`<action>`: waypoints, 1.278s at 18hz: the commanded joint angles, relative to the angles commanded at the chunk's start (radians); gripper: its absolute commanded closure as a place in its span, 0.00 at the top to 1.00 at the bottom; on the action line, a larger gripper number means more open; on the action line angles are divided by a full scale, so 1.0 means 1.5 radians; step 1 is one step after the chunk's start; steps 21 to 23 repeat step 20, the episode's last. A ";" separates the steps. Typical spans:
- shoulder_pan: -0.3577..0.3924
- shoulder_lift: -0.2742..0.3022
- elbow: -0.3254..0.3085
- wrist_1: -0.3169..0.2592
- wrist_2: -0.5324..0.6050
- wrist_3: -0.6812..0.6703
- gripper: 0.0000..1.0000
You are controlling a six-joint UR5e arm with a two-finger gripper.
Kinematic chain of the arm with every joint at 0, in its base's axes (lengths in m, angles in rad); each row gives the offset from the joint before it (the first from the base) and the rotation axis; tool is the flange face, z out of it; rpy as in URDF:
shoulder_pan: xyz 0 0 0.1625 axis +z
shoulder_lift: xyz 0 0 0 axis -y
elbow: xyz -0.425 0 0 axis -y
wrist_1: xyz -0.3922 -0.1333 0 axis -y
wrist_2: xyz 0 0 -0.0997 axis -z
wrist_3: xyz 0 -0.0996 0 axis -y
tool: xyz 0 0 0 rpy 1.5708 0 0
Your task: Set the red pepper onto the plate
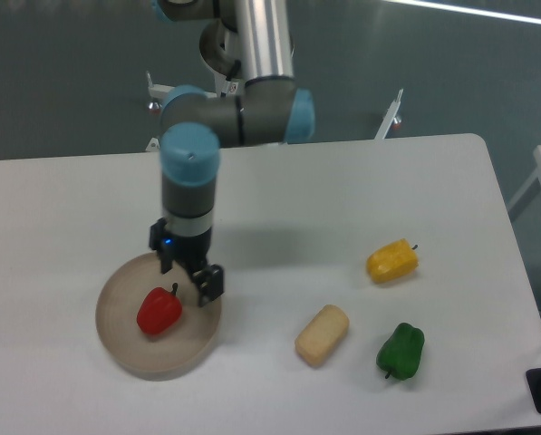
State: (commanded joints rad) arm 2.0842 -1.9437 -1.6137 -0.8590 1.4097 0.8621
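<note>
The red pepper (159,311) lies on the round beige plate (125,354) at the front left of the table, its dark stem pointing up. My gripper (190,277) hangs well above the plate's right part, up and to the right of the pepper. Its fingers stand apart and hold nothing. The pepper sits free of the fingers.
A tan bread-like block (322,334) lies right of the plate. A green pepper (401,351) is at the front right and a yellow pepper (392,260) sits behind it. The table's right edge runs past them.
</note>
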 joint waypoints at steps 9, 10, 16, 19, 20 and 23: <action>0.183 0.007 0.030 0.002 0.059 0.200 1.00; 0.196 0.007 0.034 0.002 0.060 0.217 1.00; 0.228 0.009 0.045 0.002 0.099 0.359 1.00; 0.227 0.008 0.050 0.002 0.099 0.362 1.00; 0.227 0.008 0.051 0.002 0.099 0.362 1.00; 0.227 0.008 0.051 0.002 0.099 0.362 1.00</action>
